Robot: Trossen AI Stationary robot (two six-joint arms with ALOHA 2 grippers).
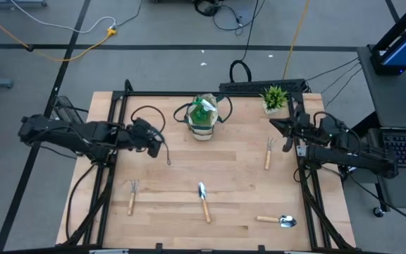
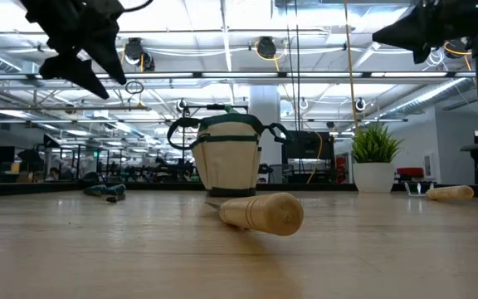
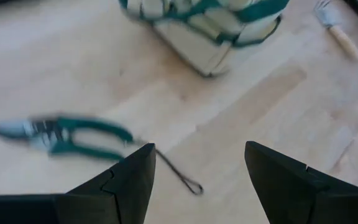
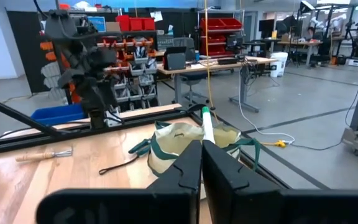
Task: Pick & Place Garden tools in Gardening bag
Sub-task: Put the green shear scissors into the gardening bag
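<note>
The beige gardening bag (image 1: 203, 118) with its dark green band stands upright at the table's far middle, and something green sticks out of its top. The green-handled pruning shears (image 3: 61, 134) lie flat on the table near my left gripper (image 3: 197, 171). That gripper (image 1: 158, 143) is open and empty above the table, left of the bag. A thin dark cord loop (image 3: 179, 175) lies below it. My right gripper (image 4: 201, 168) is shut and empty, raised at the right (image 1: 287, 128). Wooden-handled tools lie flat: a fork rake (image 1: 132, 196), a trowel (image 1: 204, 200), a second trowel (image 1: 277, 221) and a second rake (image 1: 268, 152).
A small potted green plant (image 1: 275, 97) stands at the far right, close to my right gripper. A dark frame (image 1: 210, 92) runs along the table's far edge and sides. Bare wood lies between the bag and the near tools.
</note>
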